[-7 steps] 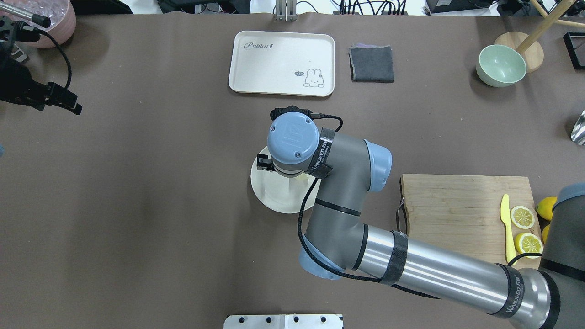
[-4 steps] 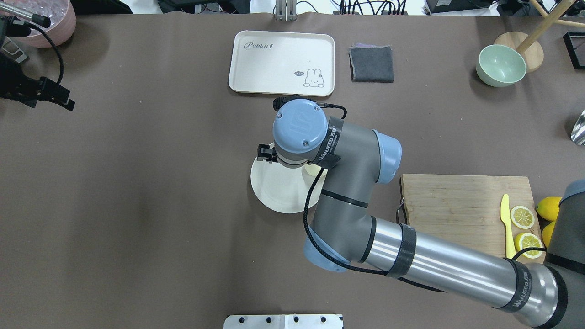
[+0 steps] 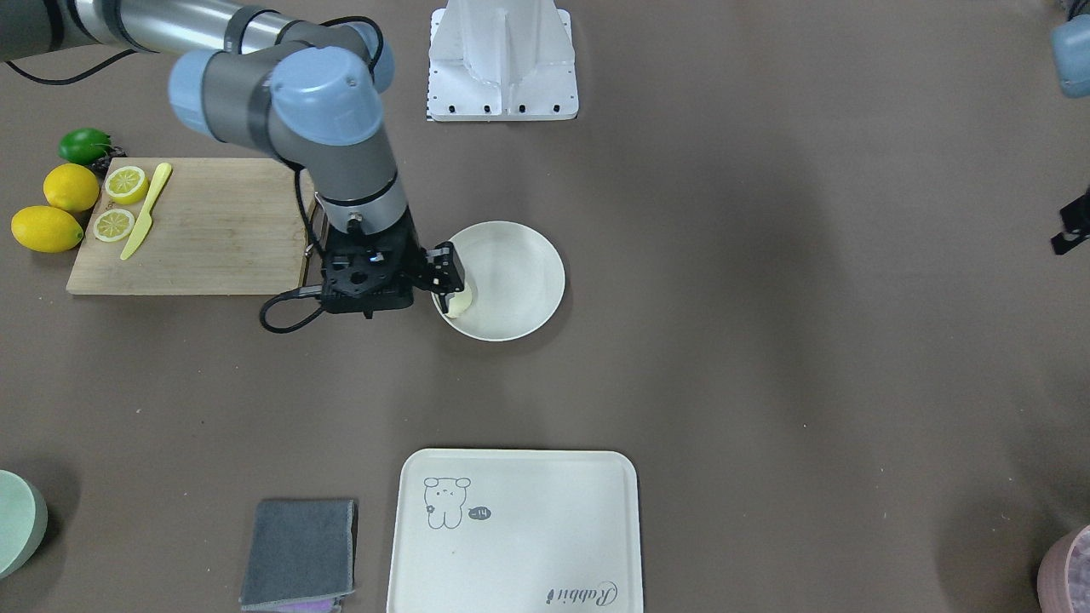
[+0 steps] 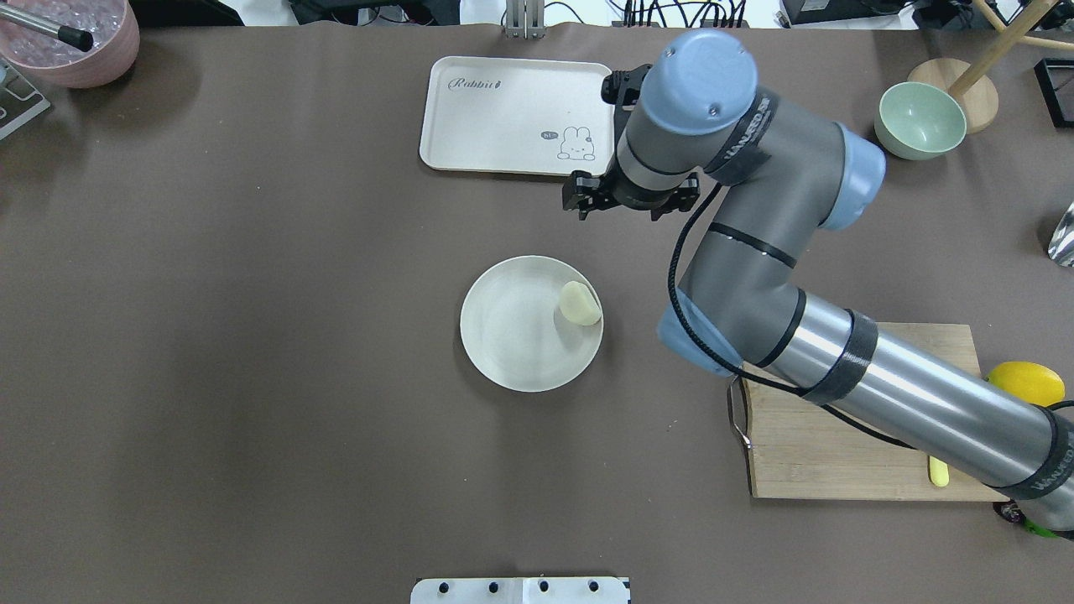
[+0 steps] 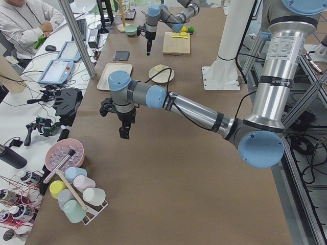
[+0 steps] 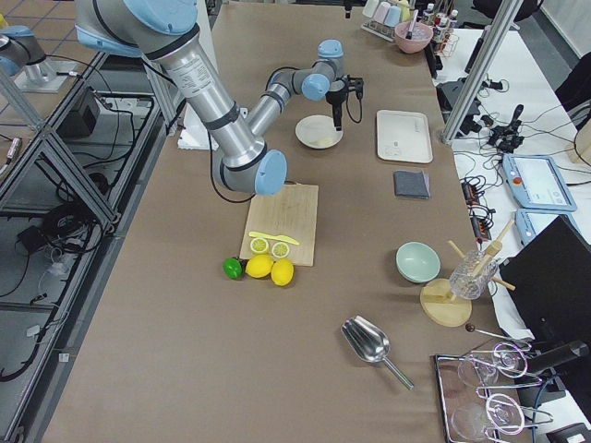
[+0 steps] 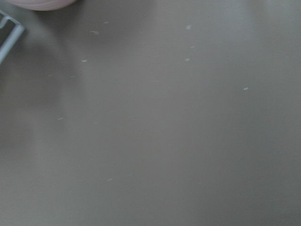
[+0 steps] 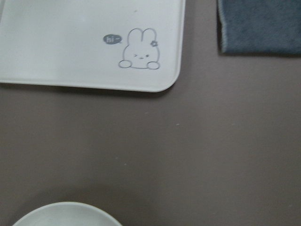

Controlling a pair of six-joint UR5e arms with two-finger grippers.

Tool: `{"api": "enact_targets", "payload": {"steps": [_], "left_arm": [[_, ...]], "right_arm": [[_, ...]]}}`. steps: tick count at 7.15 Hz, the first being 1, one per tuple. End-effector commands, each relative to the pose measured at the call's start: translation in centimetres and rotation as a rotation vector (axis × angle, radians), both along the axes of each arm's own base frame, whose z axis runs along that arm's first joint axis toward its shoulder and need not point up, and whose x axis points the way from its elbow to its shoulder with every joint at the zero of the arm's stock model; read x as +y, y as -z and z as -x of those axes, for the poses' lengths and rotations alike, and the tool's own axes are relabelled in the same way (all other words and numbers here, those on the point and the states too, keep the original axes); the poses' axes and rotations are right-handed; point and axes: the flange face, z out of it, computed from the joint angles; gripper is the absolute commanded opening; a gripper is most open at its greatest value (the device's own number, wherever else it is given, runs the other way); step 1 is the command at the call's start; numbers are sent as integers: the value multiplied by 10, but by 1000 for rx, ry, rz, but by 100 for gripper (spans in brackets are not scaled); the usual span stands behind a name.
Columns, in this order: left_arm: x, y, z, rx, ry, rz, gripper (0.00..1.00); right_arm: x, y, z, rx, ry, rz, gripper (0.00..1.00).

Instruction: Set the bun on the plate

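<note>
The pale bun (image 4: pixel 580 303) lies loose on the right inner rim of the round off-white plate (image 4: pixel 512 335) at mid-table, also seen as the bun (image 3: pixel 460 300) on the plate (image 3: pixel 519 272). In the overhead view my right gripper (image 4: pixel 629 200) hangs raised between the plate and the tray, open and holding nothing. The front-facing view shows the right gripper (image 3: pixel 447 277) close beside the bun. My left gripper (image 5: pixel 124 133) hovers over bare table far to the left; I cannot tell whether it is open or shut.
A cream rabbit tray (image 4: pixel 516 113) lies beyond the plate, with a grey cloth (image 8: pixel 258 23) beside it. A wooden cutting board (image 3: pixel 187 226) with lemon slices, a yellow knife and whole lemons (image 3: pixel 51 209) is at the right. A green bowl (image 4: pixel 920 120) stands far right.
My right gripper has let go of the bun, risen off the plate and moved back toward the tray. The left gripper has drawn out of the overhead view.
</note>
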Motion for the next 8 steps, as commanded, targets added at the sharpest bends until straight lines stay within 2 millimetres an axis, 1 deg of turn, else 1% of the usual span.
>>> {"api": "enact_targets", "payload": {"steps": [1, 2, 3, 4, 5, 6, 7, 8], "left_arm": [[40, -91, 85, -113, -76, 79, 98], [61, -127, 89, -101, -68, 149, 98], [89, -142, 112, -84, -9, 170, 98], [101, -153, 112, -81, -3, 173, 98], [101, -149, 107, -18, 15, 174, 98], [97, -142, 104, 22, 54, 191, 98], [95, -140, 103, 21, 64, 193, 98], [95, -140, 103, 22, 64, 193, 98]], "right_arm": [[-18, -33, -127, 58, 86, -36, 100], [-19, -64, -194, 88, 127, -67, 100], [-9, -106, -243, 102, 142, -60, 100], [7, -148, -286, 105, 132, -18, 100], [23, -192, -333, 99, 131, 27, 100], [47, -256, -374, 127, 200, 34, 100], [59, -294, -417, 159, 229, 19, 100], [76, -338, -448, 172, 266, 28, 100]]}}
